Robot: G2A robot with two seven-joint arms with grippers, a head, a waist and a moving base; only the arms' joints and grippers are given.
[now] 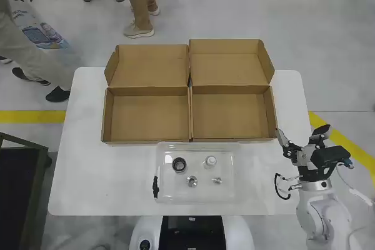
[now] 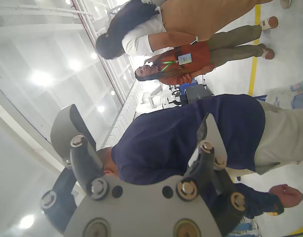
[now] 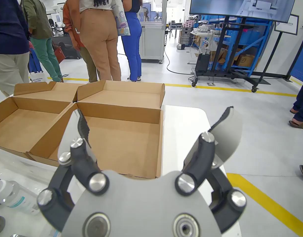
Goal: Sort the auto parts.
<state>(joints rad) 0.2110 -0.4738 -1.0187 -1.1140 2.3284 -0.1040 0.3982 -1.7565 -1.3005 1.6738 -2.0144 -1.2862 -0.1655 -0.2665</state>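
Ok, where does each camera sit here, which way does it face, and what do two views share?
Top view: above the arms, looking down at the table, two open cardboard boxes and a clear tray; right end effector open by the table's right edge.
Left wrist view: on the left wrist, aimed up at ceiling lights; left end effector open.
Right wrist view: on the right wrist, facing across the cardboard boxes; right end effector open.
Shared: top and right wrist views both show cardboard boxes and table.
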